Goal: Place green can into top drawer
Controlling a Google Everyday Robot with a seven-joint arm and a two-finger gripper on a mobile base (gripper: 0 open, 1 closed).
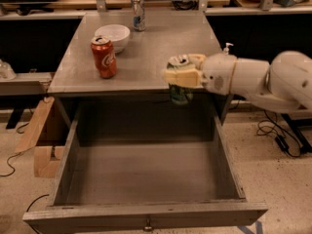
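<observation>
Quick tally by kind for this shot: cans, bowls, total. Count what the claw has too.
Cans: 3 (red can and slim silver-blue can on the tabletop; green can gripped in the claw at the tabletop's front edge, above the open drawer)
Bowls: 1 (white bowl)
Total: 4

End effector (181,75) with can (181,96) above top drawer's (146,211) rear
</observation>
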